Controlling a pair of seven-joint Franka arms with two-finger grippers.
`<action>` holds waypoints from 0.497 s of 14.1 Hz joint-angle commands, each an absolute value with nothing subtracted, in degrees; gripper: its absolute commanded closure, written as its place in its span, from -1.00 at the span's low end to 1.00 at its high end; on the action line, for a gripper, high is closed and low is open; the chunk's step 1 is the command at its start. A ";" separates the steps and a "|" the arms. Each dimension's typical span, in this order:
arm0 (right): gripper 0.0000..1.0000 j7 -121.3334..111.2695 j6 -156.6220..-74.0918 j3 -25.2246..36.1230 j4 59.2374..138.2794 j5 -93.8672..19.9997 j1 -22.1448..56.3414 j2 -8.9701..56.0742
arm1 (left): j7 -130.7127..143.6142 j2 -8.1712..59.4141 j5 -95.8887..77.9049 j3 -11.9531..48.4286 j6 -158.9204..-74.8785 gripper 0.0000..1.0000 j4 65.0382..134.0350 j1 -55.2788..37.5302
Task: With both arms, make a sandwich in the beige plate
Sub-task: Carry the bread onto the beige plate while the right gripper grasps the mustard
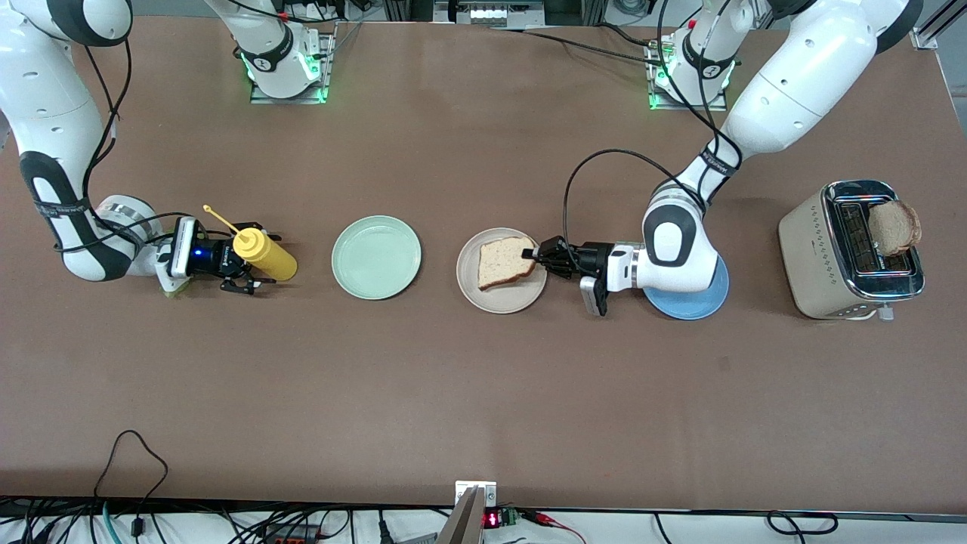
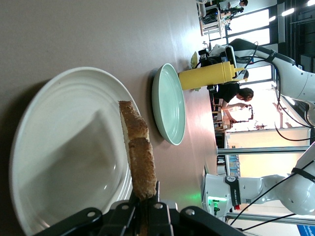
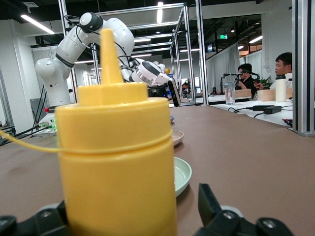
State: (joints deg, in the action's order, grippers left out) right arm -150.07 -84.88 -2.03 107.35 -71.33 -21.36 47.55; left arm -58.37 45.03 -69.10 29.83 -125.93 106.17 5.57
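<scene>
pinching bread slice (image 1: 505,261) between left fingers (image 1: 545,254).

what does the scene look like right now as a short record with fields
left gripper: shut on the edge of a bread slice, over the beige plate
right gripper: jaws open around the yellow squeeze bottle, toward the right arm's end of the table
green plate: bare, between the bottle and the beige plate
blue plate: partly hidden under the left arm
toaster: toward the left arm's end, second bread slice sticking up from it
sandwich: not yet assembled, lettuce partly in view
</scene>
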 commanded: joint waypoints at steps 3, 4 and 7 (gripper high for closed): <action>0.31 -151.26 -84.99 -1.76 106.61 -72.07 -20.83 47.64 | -62.12 45.10 -71.46 29.53 -126.39 -0.99 105.64 4.57; 0.35 -151.17 -85.25 -1.76 106.61 -71.98 -20.74 47.38 | -64.49 43.43 -71.02 29.36 -126.65 -1.00 105.99 4.48; 0.36 -150.03 -86.83 -1.76 106.44 -71.89 -20.13 45.71 | -65.66 40.87 -67.52 29.18 -129.02 -1.00 106.44 4.39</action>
State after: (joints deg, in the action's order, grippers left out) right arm -150.50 -85.52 -2.02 106.81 -71.33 -21.20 47.37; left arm -64.17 43.84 -69.08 29.77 -128.13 105.36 4.89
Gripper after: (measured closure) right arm 0.436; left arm 0.366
